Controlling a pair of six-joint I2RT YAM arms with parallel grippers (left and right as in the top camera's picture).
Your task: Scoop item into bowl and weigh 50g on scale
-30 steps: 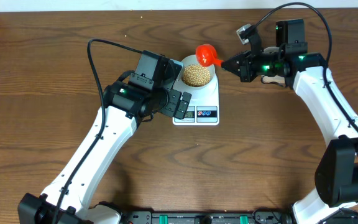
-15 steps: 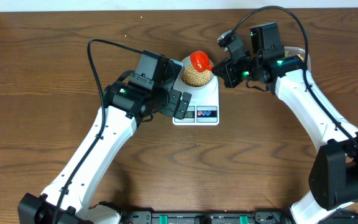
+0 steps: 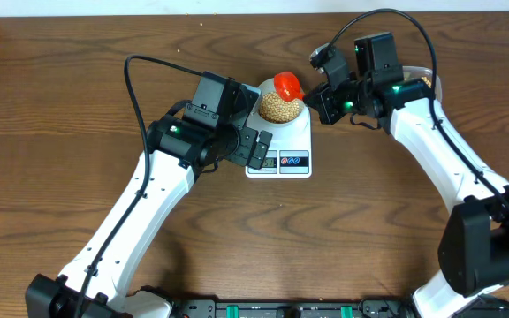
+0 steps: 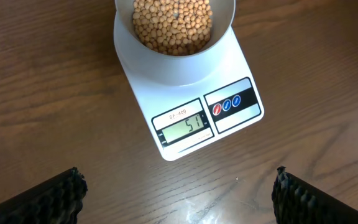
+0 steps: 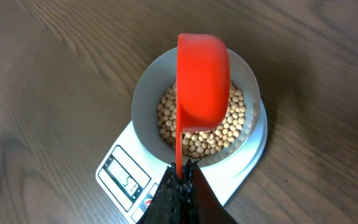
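The pale bowl (image 3: 264,93) stands on the white scale (image 3: 294,141), partly filled with beige beans (image 3: 278,108). In the left wrist view the beans (image 4: 173,25) lie well below the bowl's rim and the scale (image 4: 229,127) display reads 51. My right gripper (image 3: 318,99) is shut on the handle of an orange-red scoop (image 3: 287,85), held tipped over the bowl. In the right wrist view the scoop (image 5: 202,81) hangs above the beans (image 5: 229,134), with my gripper (image 5: 182,171) below it. My left gripper (image 4: 176,193) is open and empty, above the scale's left edge.
A clear plastic tub (image 3: 424,78) sits at the back right, partly hidden behind my right arm. The table's far edge runs along the top of the overhead view. My left arm lies just left of the scale.
My right gripper has carried the scoop a little left over the bowl and tipped it. In the last half second it barely moved. My left arm has stayed still.
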